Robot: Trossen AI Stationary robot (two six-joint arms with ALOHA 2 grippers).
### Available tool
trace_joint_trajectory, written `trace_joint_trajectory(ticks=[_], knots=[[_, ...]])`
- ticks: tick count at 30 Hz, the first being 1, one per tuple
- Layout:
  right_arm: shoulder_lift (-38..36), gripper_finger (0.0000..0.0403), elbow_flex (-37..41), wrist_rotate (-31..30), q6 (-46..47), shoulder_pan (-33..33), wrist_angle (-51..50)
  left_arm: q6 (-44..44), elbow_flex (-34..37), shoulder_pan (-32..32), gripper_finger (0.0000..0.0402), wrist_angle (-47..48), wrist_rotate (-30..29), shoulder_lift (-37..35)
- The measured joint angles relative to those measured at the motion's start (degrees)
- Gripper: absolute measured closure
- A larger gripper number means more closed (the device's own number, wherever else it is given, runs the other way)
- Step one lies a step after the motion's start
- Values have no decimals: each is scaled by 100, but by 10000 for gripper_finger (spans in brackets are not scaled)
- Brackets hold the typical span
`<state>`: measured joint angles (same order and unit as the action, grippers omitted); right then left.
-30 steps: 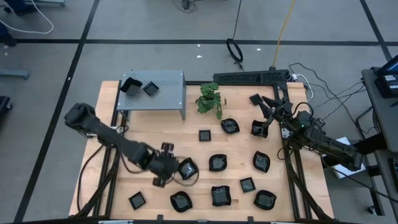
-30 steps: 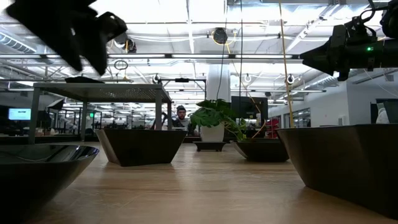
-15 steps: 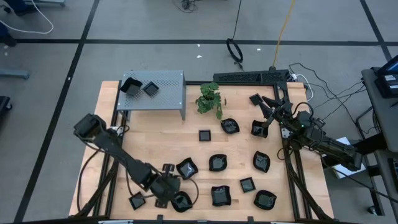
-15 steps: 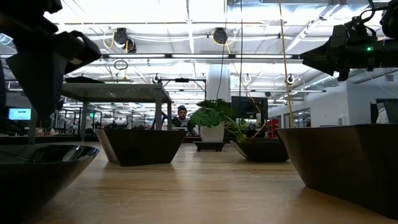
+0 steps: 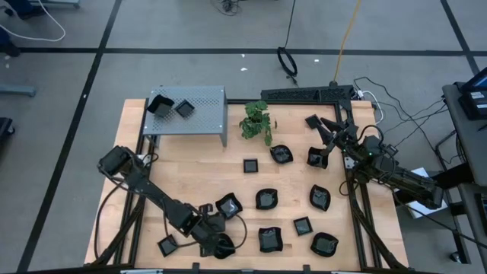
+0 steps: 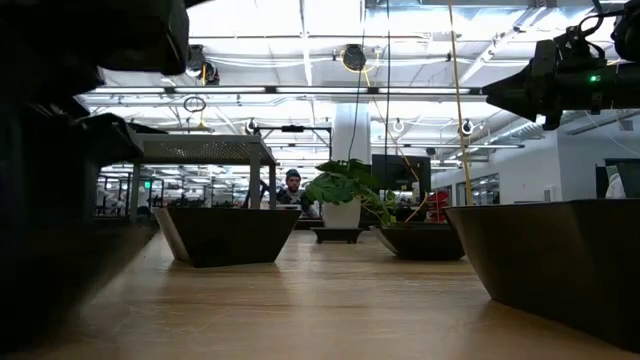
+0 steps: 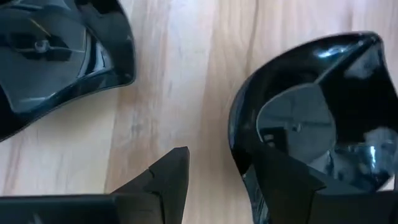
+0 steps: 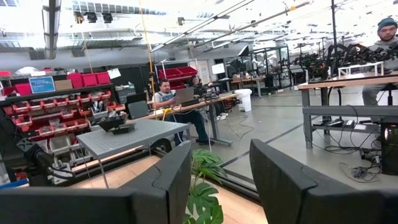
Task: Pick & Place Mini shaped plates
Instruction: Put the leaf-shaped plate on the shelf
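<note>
Several glossy black mini plates lie on the wooden table (image 5: pixel 190 164). My left gripper (image 5: pixel 215 242) (image 7: pixel 214 180) is open and low over a wavy-edged plate (image 7: pixel 311 118) at the table's near edge. One finger is over the plate's hollow and the other over bare wood outside its rim. Another plate (image 5: pixel 229 205) (image 7: pixel 56 56) lies just beyond it. Two plates (image 5: pixel 161 104) (image 5: pixel 184 108) rest on the grey perforated box (image 5: pixel 202 114). My right gripper (image 5: pixel 323 144) (image 8: pixel 217 180) waits open and empty, raised at the far right. My left gripper points down with the plate's rim (image 7: pixel 239 155) between its open fingers, one finger (image 7: pixel 283 186) inside the hollow and one (image 7: pixel 168 180) outside. The plate lies flat on the table. I cannot tell whether either finger touches it.
A small green plant (image 5: pixel 257 120) stands at the far middle. More plates lie close by at the near edge (image 5: pixel 167 245) (image 5: pixel 270 239) and in the middle (image 5: pixel 266 199) (image 5: pixel 250 165). Bare wood lies between the box and the plates. People sit in the room beyond the table.
My left gripper has moved toward the table's near edge and down, from beside the plate in the middle to low over the plate at the near edge. The plates have not moved.
</note>
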<state>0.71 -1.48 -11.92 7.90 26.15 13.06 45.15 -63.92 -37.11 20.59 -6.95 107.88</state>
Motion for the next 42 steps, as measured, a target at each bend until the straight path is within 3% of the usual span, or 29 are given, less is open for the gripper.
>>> trace_joint_trajectory(ticks=[8, 18, 28, 35, 42], knots=[[0, 250, 0, 0, -2, 0, -2, 258, 0, 83, 238, -122, 276, 59], [-2, 250, -1, 0, -2, 0, -2, 197, -2, 198, 390, -171, 762, -2], [-2, 250, 0, 0, -2, 0, -2, 179, 2, 312, 397, -425, 852, -657], [-1, 250, 0, 0, -1, 2, -2, -333, 0, 777, 395, -130, 31, -1531], [0, 250, -1, -1, -2, 1, 0, -1258, 0, 2005, 381, 753, -1112, -2627]])
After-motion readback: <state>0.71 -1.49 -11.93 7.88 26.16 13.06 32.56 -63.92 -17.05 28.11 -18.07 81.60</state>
